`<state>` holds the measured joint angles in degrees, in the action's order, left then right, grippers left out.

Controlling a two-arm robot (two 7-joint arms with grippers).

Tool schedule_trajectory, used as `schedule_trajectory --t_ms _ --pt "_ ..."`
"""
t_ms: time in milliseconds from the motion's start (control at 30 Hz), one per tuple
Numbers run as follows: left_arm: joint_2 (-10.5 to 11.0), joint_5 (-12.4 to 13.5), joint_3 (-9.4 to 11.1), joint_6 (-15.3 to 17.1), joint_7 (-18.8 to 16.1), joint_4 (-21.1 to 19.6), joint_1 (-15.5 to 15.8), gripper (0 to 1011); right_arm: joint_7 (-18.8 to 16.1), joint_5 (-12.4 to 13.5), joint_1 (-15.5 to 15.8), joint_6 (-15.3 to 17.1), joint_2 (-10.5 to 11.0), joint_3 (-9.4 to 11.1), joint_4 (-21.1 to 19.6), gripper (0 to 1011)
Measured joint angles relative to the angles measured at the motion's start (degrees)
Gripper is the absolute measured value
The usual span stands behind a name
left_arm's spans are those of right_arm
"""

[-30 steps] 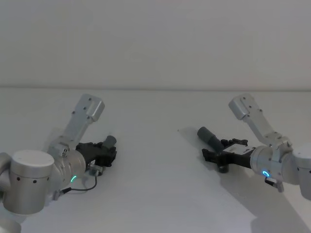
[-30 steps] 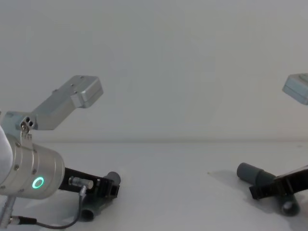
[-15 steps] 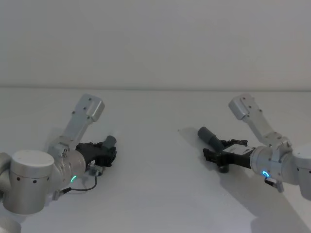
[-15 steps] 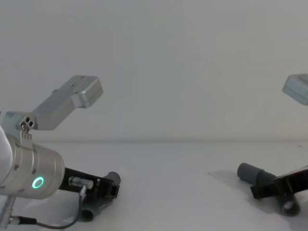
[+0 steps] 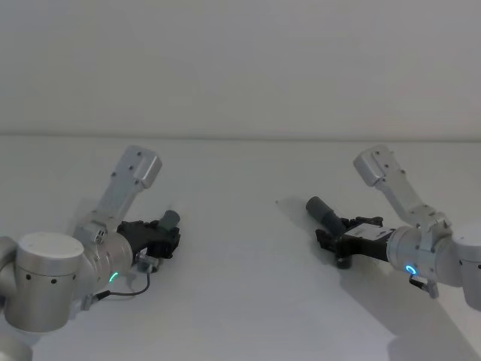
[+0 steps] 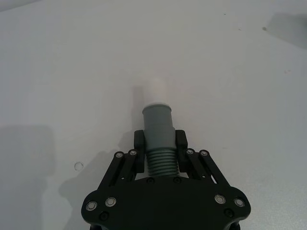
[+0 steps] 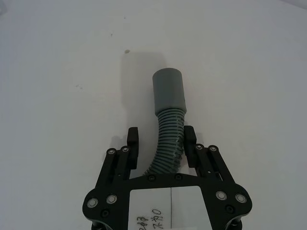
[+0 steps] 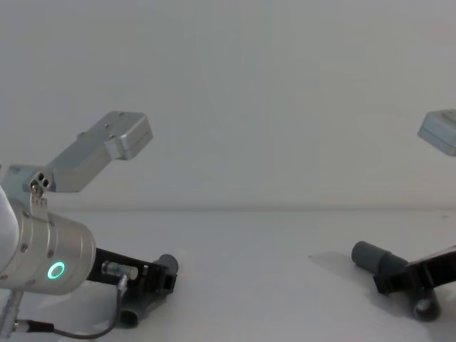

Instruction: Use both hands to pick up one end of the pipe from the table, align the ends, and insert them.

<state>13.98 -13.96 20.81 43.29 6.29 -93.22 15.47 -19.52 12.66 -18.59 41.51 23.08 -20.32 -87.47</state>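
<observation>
On the white table [image 5: 240, 286] lie two grey pipe pieces. The left one [image 6: 157, 122] has a grey cuff. My left gripper [image 6: 159, 143] is shut on its ribbed part just behind the cuff, low over the table [image 5: 164, 229]. The right piece [image 7: 169, 91] has a plain grey cuff and a bent ribbed middle. My right gripper [image 7: 161, 136] straddles that ribbed part with its fingers apart, a gap showing on one side. From the head it sits at the right [image 5: 331, 235], with the cuff [image 5: 322, 210] pointing back-left.
Both silver forearms [image 5: 124, 192] [image 5: 394, 188] slope down to the table. A thin cable [image 5: 135, 289] loops beside the left wrist. A white wall [image 5: 240, 68] stands behind the table. The table's middle lies between the two grippers.
The right gripper has closed further around its pipe piece. The left gripper and its piece have stayed put.
</observation>
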Motion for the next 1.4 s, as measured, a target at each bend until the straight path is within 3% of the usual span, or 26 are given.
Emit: schedule_trajectory --t_ms 1400 --pt "-0.01 -0.01 0.0 -0.04 0.0 -0.01 0.0 367 0.05 -0.06 0.01 0.09 0.01 0.01 0.03 297"
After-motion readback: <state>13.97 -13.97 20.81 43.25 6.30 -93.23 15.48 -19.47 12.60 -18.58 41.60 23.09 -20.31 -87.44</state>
